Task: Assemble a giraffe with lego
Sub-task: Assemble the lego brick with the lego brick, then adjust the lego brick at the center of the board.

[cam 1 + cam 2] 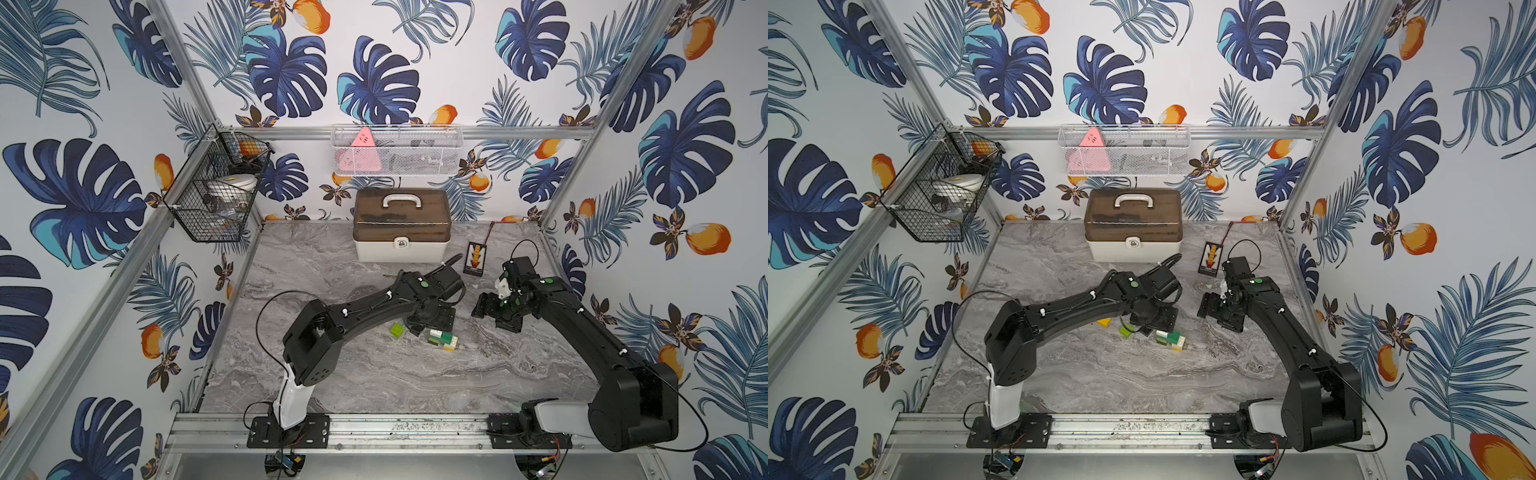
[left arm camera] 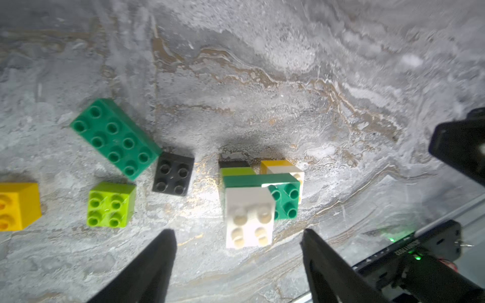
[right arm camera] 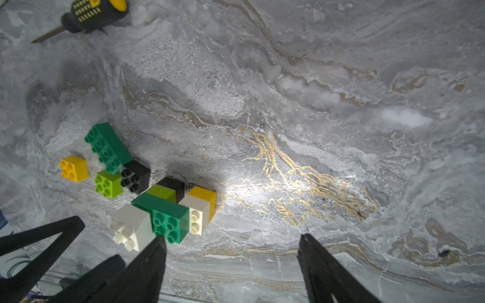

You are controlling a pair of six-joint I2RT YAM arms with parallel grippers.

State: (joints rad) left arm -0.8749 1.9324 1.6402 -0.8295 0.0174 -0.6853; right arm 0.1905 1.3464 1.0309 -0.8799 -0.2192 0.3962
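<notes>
Plastic-brick giraffe (image 1: 442, 337), white, green, lime, black and yellow, lies on grey marbled desk (image 1: 374, 374), just below centre in both top views. Left end effector (image 2: 238, 231) released, over it; right end effector (image 3: 232, 237) released, empty.

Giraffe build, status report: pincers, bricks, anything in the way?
Left pincer open, empty, by the giraffe. Right pincer open, empty, standing off. Giraffe part-built on table; four loose bricks beside it. Nothing blocking.
</notes>
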